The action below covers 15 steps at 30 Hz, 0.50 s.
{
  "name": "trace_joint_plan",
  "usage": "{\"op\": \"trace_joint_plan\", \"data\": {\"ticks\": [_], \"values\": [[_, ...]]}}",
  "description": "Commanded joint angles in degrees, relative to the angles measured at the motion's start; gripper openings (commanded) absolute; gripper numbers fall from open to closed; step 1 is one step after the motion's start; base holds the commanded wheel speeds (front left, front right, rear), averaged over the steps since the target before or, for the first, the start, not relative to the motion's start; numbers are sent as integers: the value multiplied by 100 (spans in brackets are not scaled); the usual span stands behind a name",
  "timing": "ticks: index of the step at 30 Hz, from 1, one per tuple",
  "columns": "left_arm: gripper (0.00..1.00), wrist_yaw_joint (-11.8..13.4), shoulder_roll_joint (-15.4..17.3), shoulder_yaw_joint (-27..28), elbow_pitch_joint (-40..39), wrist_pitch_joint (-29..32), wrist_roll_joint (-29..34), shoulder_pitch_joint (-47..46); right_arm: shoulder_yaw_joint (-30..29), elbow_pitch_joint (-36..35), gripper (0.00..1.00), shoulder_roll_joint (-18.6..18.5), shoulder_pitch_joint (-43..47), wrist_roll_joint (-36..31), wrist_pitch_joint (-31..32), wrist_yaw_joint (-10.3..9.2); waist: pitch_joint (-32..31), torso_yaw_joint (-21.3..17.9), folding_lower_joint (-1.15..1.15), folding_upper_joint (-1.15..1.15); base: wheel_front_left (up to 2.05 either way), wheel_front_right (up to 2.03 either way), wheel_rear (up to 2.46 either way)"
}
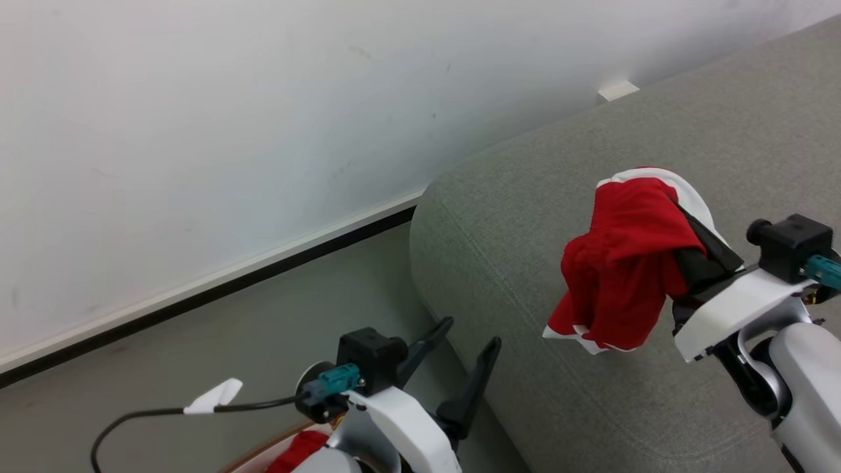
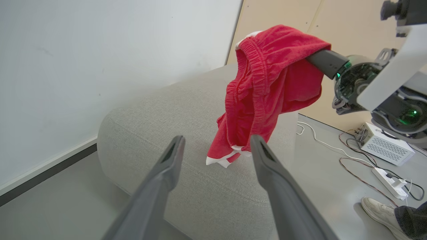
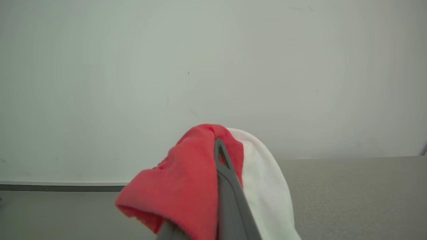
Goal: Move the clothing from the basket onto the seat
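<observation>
While the right gripper (image 3: 218, 146) carries the clothing (image 1: 621, 263) at about 3 o'clock in the head view, its fingers look pressed together on the cloth, which is bunched over them and hides the tips. The red garment hangs over the seat (image 1: 525, 217), with its white-edged hem low over the grey fabric. Whether the hem touches the seat I cannot tell. The left gripper (image 1: 473, 332) sits at 6 o'clock with its fingers spread and nothing between them. The basket (image 1: 266, 448) shows a sliver of rim at 7 o'clock, with a scrap of red cloth (image 1: 299, 450) inside it. I judge this to be the carry-over step, nearly done. The next move calls for lowering the bundle until the seat takes its weight, then parting the fingers and drawing back without snagging the folds.
</observation>
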Motion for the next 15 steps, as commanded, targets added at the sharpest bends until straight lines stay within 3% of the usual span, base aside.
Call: {"op": "trace_joint_plan", "data": {"ticks": [1, 10, 15], "values": [[100, -29, -13, -22, -17, 10, 100, -49, -165, -133, 0, -47, 155, -89, 49, -12, 62, -52, 0, 0, 0, 0, 0], [100, -47, 20, -124, -91, 62, 158, -172, -1036, -676, 0, 95, 648, -244, 407, -13, 273, -170, 0, 0, 0, 0, 0], [100, -134, 129, -203, -275, 212, 295, -436, -1645, -758, 0, 273, 490, -208, 551, -12, 790, 32, 0, 0, 0, 0, 0]]}}
